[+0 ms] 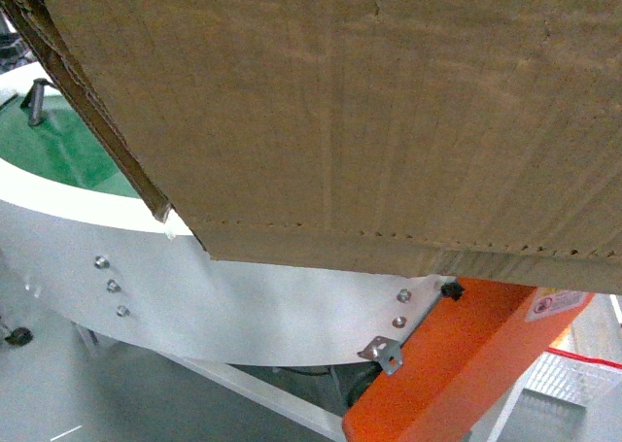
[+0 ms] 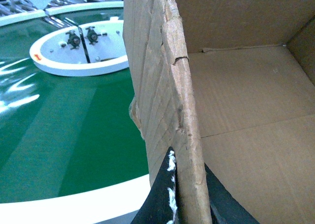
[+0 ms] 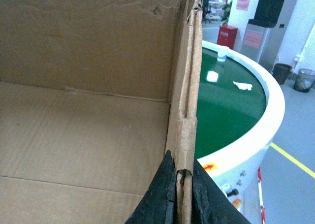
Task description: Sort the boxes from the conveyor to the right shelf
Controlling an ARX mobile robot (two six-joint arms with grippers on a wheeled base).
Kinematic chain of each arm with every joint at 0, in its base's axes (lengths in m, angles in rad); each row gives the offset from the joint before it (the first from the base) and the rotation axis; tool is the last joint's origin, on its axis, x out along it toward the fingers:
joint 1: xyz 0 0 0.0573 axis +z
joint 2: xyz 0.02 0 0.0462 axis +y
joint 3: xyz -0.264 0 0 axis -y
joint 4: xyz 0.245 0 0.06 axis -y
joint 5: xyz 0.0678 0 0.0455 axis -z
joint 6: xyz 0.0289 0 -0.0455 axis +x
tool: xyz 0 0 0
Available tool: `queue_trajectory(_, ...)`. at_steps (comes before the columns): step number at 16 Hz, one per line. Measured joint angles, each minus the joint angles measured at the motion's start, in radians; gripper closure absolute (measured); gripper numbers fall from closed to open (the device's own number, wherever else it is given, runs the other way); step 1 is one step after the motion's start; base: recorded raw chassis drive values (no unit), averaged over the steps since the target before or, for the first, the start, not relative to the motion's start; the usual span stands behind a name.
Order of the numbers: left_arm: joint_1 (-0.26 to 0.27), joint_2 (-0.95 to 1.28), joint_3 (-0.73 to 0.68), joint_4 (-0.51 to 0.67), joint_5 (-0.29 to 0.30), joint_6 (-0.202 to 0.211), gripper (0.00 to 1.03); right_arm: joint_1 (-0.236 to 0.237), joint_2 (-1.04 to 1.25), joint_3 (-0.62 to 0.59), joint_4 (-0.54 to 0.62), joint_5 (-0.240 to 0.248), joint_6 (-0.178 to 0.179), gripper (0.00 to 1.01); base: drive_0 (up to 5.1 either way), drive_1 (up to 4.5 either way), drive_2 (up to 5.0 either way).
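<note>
Box point(image 1: 369, 102) above conveyor point(image 1: 58, 160), both jaws clamped on opposite ragged walls.

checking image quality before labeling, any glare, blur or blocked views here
Head view: the box fills most of the frame, slightly soft. Left wrist view: white glare streaks on the green conveyor, left gripper blurred up close. Right wrist view: sharp torn edge, soft background.
</note>
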Motion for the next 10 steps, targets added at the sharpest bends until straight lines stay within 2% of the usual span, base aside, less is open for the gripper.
queue_trajectory(10, 0.000, 0.005, 0.000, -0.011, -0.001, 0.000, 1.00, 0.000, 0.010, 0.000, -0.008, 0.000, 0.000, 0.98, -1.6, -1.59, -1.6)
